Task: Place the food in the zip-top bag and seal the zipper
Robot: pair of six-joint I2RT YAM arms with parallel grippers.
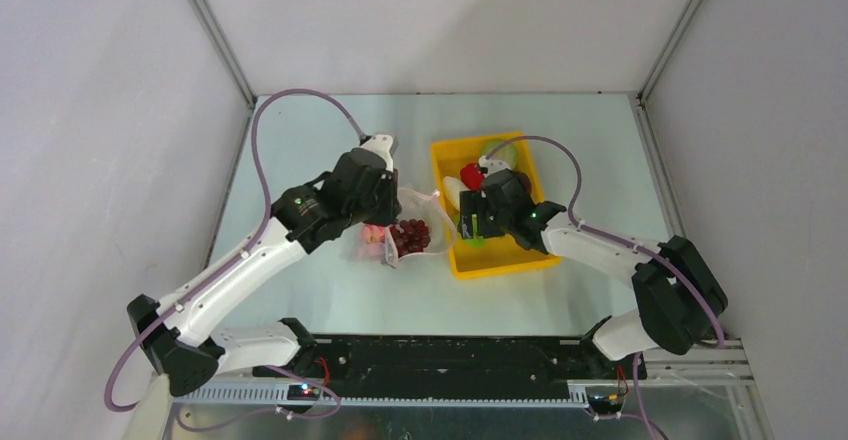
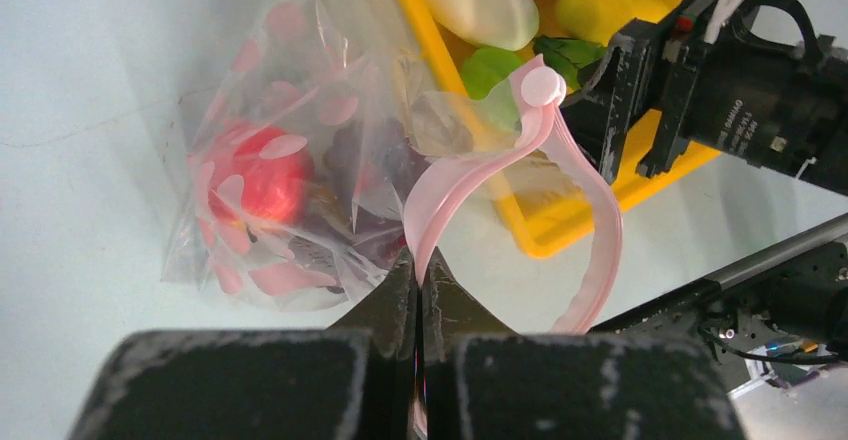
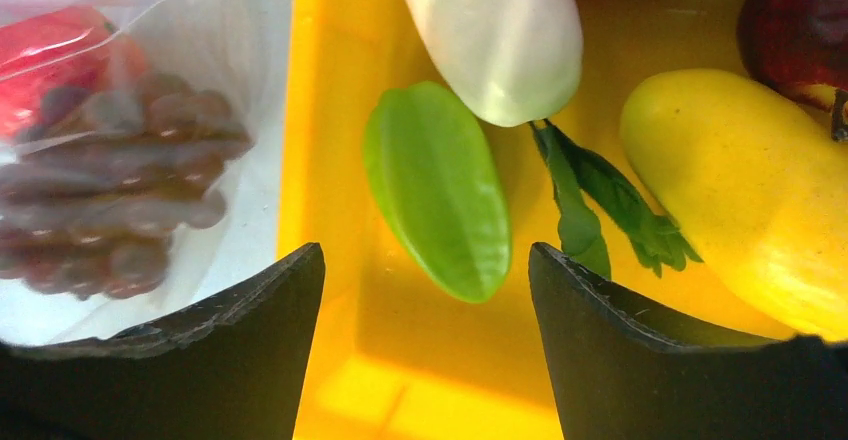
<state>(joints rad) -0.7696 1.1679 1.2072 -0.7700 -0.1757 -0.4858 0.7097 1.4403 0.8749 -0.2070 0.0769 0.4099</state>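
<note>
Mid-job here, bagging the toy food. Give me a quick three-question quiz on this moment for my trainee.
1. Pick one. The left gripper is: A) open, B) shut on nothing, C) shut on the zipper.
2. True or false: the right gripper hangs open over the green piece in the yellow tray.
3. Fill in: the dark purple ___ lie inside the zip-top bag.

Key: 1 C. 2 true. 3 grapes.
</note>
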